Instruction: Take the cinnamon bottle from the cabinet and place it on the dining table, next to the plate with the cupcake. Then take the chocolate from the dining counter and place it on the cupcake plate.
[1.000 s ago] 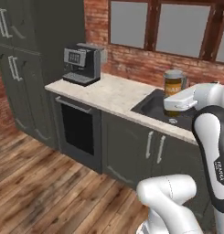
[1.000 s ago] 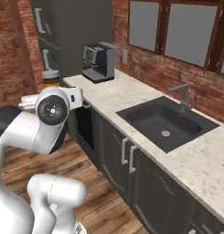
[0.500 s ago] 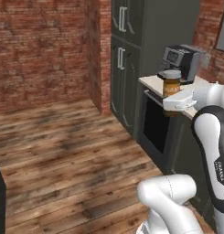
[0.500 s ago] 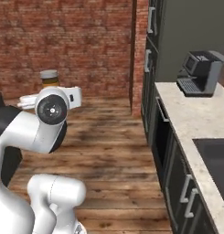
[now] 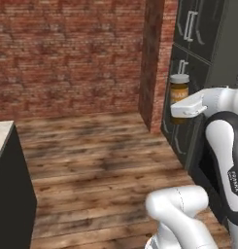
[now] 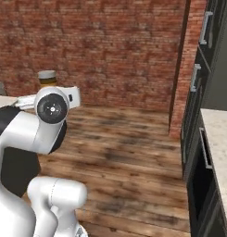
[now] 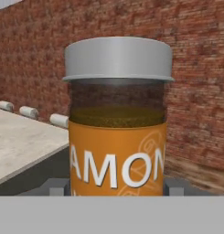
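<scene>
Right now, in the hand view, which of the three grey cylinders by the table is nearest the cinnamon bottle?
The rightmost cylinder, just left of the cinnamon bottle; the other two lie further left.

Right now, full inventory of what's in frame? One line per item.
cinnamon bottle: 1, amber with grey lid and orange label, upright between the gripper's fingers
dining table: 1, beige speckled top on dark base, lower left of hand view
pale cylinders: 3, light grey, at the table's far edge, too blurred to identify
tall cabinets: dark grey, right side
brick wall: red, behind
wood floor: brown planks
gripper: 1, dark fingertips, closed on the bottle
arm: 1, white
</scene>
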Controlling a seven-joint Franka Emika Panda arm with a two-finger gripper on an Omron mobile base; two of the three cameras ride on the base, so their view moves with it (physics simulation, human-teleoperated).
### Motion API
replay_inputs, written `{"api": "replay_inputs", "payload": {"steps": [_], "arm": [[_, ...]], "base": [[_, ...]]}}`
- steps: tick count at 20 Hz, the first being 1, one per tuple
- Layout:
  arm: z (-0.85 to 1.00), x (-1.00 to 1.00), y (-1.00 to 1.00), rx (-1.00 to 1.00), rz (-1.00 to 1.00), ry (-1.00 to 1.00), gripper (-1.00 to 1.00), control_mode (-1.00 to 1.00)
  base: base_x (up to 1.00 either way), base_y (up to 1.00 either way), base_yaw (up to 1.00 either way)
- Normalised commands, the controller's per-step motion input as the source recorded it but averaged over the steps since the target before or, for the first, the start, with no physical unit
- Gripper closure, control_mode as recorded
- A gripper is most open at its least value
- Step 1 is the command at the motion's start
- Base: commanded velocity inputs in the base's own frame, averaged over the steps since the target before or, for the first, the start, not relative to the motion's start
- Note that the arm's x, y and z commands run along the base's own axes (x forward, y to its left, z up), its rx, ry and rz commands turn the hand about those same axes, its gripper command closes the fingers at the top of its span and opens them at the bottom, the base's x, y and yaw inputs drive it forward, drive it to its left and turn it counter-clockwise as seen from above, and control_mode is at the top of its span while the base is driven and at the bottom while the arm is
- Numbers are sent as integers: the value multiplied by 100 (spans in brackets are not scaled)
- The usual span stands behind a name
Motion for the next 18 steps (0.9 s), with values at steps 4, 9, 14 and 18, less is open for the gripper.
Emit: {"api": "replay_inputs", "payload": {"steps": [4, 9, 14, 18], "arm": [[0, 0, 0, 0, 0, 0, 100, 100], [0, 0, 0, 0, 0, 0, 100, 100], [0, 0, 0, 0, 0, 0, 100, 100], [0, 0, 0, 0, 0, 0, 100, 100]], "base": [[100, -2, 26], [100, -10, 32], [100, -12, 43], [100, -9, 50]]}}
